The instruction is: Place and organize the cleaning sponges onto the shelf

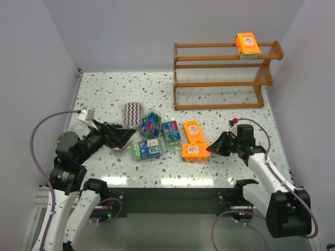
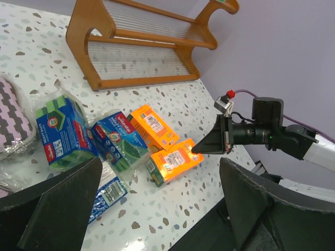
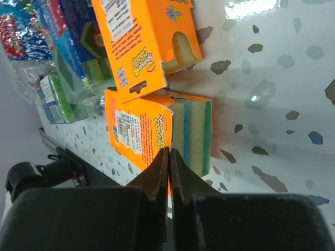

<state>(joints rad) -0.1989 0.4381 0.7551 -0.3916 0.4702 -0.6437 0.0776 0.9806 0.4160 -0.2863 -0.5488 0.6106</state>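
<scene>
My right gripper [image 1: 209,148] [image 3: 168,154] is low on the table. Its jaws are pressed together on the cardboard edge of an orange sponge pack [image 1: 196,151] [image 3: 137,130] lying on the table. A second orange pack [image 1: 193,130] [image 3: 141,36] lies just behind it. A third orange pack [image 1: 247,44] sits on the top tier of the wooden shelf [image 1: 225,68]. Three blue-green packs [image 1: 151,124] [image 1: 171,132] [image 1: 147,149] lie mid-table. A purple-white zigzag pack [image 1: 133,112] lies to their left. My left gripper [image 1: 123,137] [image 2: 162,209] is open and empty beside the pile.
The shelf stands at the far right of the speckled table [image 1: 104,94], close to the right wall. Clear bag plastic [image 2: 10,178] lies by my left fingers. The table's front edge [image 1: 172,185] runs just below the packs.
</scene>
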